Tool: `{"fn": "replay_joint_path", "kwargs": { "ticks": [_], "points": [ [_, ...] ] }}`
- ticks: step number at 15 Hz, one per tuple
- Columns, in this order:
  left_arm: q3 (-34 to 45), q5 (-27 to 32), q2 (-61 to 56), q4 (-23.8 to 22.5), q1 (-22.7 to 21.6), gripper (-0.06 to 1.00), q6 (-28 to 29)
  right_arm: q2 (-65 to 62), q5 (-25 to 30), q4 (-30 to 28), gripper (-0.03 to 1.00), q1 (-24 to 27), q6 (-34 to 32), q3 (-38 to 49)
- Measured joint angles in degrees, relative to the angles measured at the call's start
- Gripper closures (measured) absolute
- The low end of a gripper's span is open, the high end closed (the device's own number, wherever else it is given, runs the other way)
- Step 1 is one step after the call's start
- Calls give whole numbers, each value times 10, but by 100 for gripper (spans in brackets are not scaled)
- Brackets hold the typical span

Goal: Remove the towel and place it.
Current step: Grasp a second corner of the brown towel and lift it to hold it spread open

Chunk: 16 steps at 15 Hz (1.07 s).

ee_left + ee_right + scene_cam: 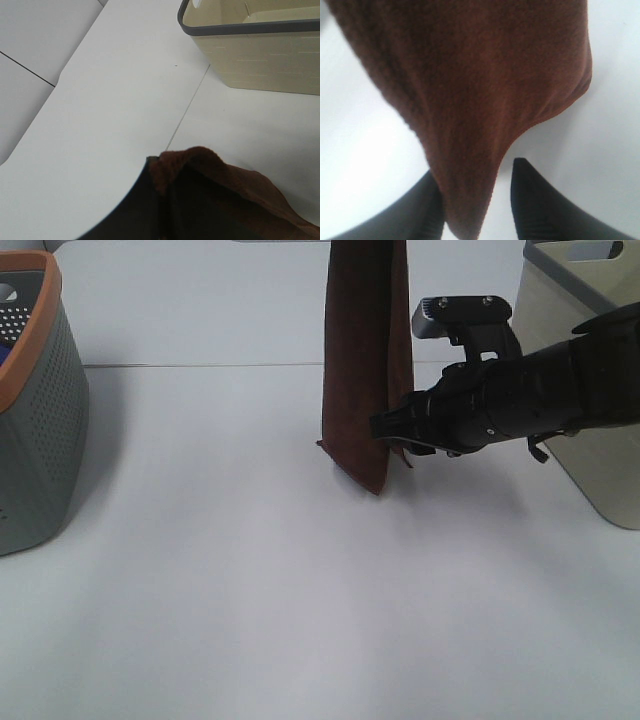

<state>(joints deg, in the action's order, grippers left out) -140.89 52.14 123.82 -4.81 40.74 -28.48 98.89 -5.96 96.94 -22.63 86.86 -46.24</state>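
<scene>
The dark reddish-brown towel (365, 350) hangs in a long vertical fold from above the top edge of the exterior high view, its lower tip just above the white table (250, 590). My left gripper (165, 182) is out of the exterior high view; in its wrist view it is shut on the towel's bunched top edge (210, 165). My right gripper (385, 427) reaches in from the right at the towel's lower part. In the right wrist view its dark fingers (535, 200) stand open on either side of the towel's hanging corner (470, 125).
A grey perforated basket with an orange rim (35, 410) stands at the left edge. A beige basket with a grey rim (580, 300) stands at the back right, behind my right arm; it also shows in the left wrist view (260, 60).
</scene>
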Motion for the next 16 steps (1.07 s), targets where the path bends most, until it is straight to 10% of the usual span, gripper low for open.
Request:
{"fn": "replay_joint_path", "kwargs": {
  "ticks": [5, 8, 16],
  "points": [
    [0, 0, 0, 0, 0, 94, 2, 17, -5, -5, 70, 0, 0, 0],
    [0, 1, 0, 0, 0, 94, 2, 17, -5, -5, 96, 0, 0, 0],
    [0, 155, 0, -28, 0, 94, -10, -101, 40, -131, 97, 0, 48, 15]
  ]
}}
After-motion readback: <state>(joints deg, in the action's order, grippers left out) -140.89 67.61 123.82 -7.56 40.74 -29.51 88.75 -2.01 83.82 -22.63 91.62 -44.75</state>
